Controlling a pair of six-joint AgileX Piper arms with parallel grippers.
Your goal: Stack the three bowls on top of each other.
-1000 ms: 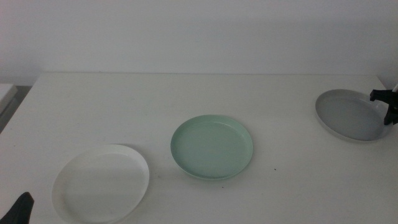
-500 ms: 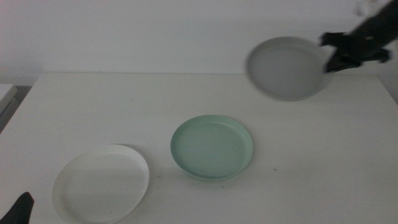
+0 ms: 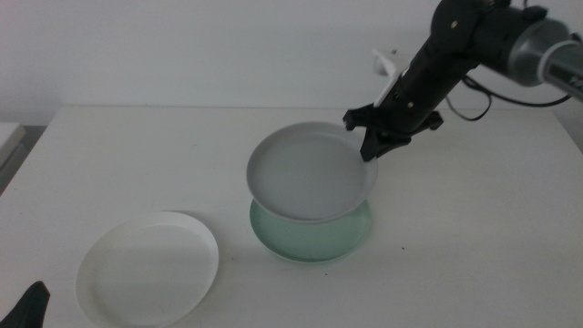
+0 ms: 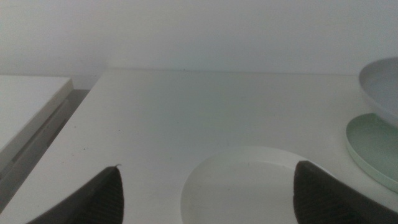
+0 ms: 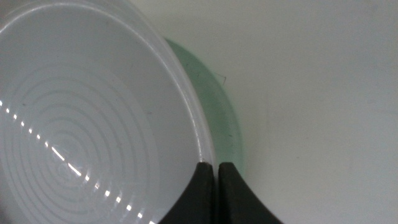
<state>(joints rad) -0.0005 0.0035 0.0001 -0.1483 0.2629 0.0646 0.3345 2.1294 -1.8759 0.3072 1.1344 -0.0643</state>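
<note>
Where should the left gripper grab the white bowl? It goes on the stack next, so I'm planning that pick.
Probably by its low rim, one jaw inside and one outside. The white bowl lies flat and wide, too broad to span. The left gripper waits open at its near edge, so that edge seems handiest. The right gripper pinches the grey-blue bowl likewise.

The right pincer (image 3: 372,146), clamped on the rim of the grey-blue bowl (image 3: 310,173), has carried it from the far right edge of the table up through the air and leftward until it now hangs just above the mint green bowl (image 3: 314,239).
</note>
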